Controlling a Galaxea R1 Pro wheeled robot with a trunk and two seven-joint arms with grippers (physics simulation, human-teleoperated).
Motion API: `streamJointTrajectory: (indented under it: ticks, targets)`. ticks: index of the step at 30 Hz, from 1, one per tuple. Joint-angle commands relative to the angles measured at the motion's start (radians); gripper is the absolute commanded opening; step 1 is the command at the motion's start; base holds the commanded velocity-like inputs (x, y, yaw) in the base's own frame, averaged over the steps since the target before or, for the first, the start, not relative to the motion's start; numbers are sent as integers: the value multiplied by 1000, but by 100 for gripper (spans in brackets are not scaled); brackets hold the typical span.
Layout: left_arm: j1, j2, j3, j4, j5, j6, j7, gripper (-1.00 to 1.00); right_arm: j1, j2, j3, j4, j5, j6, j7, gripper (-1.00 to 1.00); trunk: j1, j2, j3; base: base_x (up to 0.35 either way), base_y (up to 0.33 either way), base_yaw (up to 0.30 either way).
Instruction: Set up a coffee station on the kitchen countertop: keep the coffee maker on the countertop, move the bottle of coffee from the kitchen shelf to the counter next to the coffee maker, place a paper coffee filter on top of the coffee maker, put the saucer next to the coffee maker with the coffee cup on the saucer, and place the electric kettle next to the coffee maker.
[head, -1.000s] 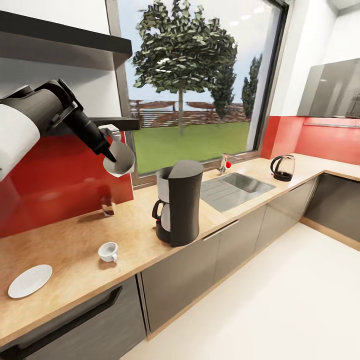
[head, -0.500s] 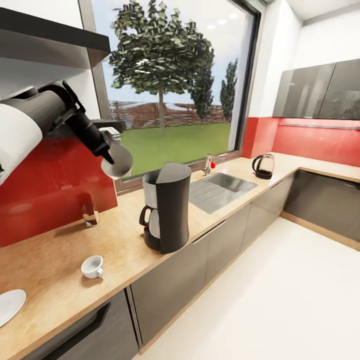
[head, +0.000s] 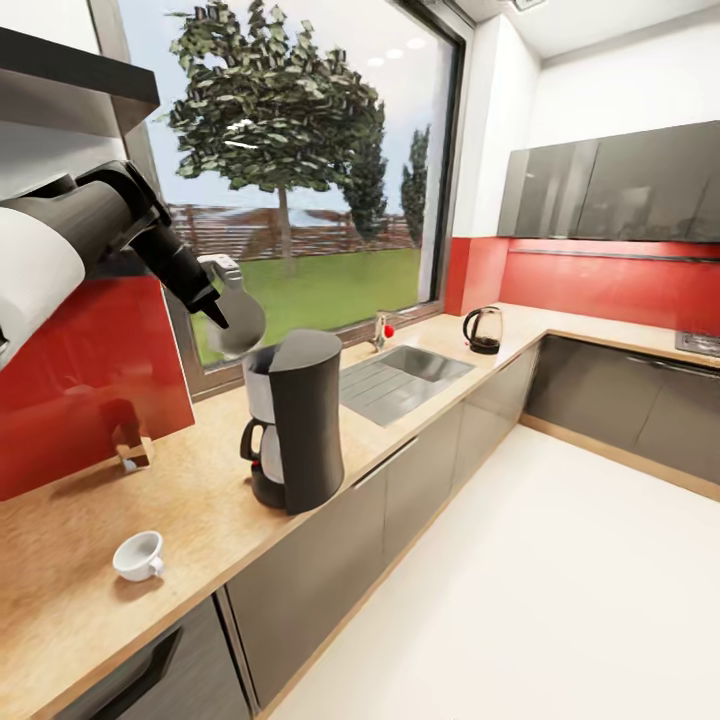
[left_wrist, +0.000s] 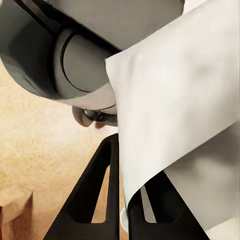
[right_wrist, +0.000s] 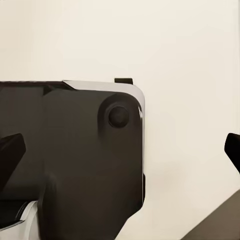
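My left gripper (head: 221, 317) is shut on the paper coffee filter (head: 238, 322), a pale cone held in the air just left of and slightly above the coffee maker (head: 296, 425). In the left wrist view the filter (left_wrist: 175, 115) hangs between the black fingers (left_wrist: 95, 195). The coffee maker stands on the countertop (head: 190, 500). The white coffee cup (head: 138, 556) sits near the front edge on the left. By the red backsplash stands the bottle of coffee (head: 130, 441). The electric kettle (head: 483, 330) is far right, beyond the sink. My right gripper (right_wrist: 120, 152) is open over pale floor. The saucer is out of view.
A steel sink (head: 405, 372) with a tap is set in the counter between coffee maker and kettle. A dark shelf (head: 70, 95) juts out above my left arm. Grey cabinets line the counter and the far wall; pale floor (head: 520, 600) lies to the right.
The head view has swung to the right, so the saucer has left the picture. The held filter now sits closer to the coffee maker's top than before.
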Motion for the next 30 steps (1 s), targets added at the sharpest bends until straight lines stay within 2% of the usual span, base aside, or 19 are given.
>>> streamJointTrajectory:
  ticks: [1,6,12,13,22,30]
  targets:
    - [0,1,4,-2,-10,7,-11,-100,-1,0,0,1,0,-3,-2,100,0,-1,-1,0,0,-248]
    - [0,2,4,-2,-12,7,-11,-100,-1,0,0,0,0,-4,-2,100,0,-1,2,0,50,-201]
    - [0,2,4,-3,-12,7,-11,-100,-1,1,0,1,1,-4,-2,100,0,-1,3,15,261,-29]
    - [6,8,3,-5,-9,8,-11,-100,-1,1,0,-1,0,-2,-2,100,0,-1,3,0,0,0]
    - [49,7,9,1,-8,12,-11,-100,-1,4,0,-3,2,-3,-4,100,0,-1,3,0,0,0]
    - [54,6,5,0,-16,24,-11,-100,-1,2,0,-3,0,-3,-5,100,0,-1,3,0,0,0]
